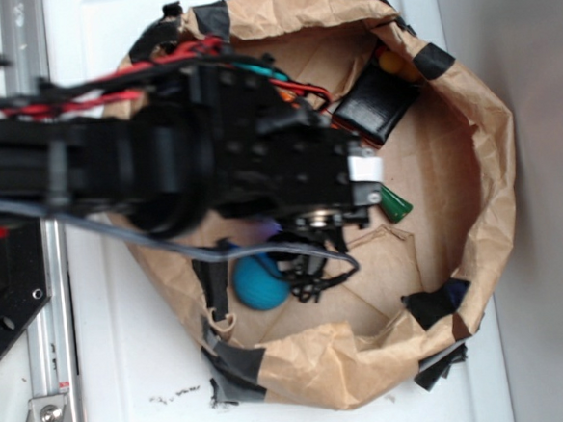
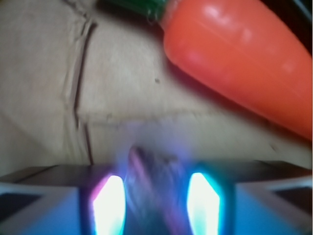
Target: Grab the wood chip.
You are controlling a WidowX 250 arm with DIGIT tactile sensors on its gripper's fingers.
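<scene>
Gripper pinched the wood chip between its glowing fingers | I judged the grasp step made; next move called for a straight lift | chip's long axis ran 11-to-5, blurred | toy carrot lay at 1 o'clock, apart, on brown paper.
</scene>
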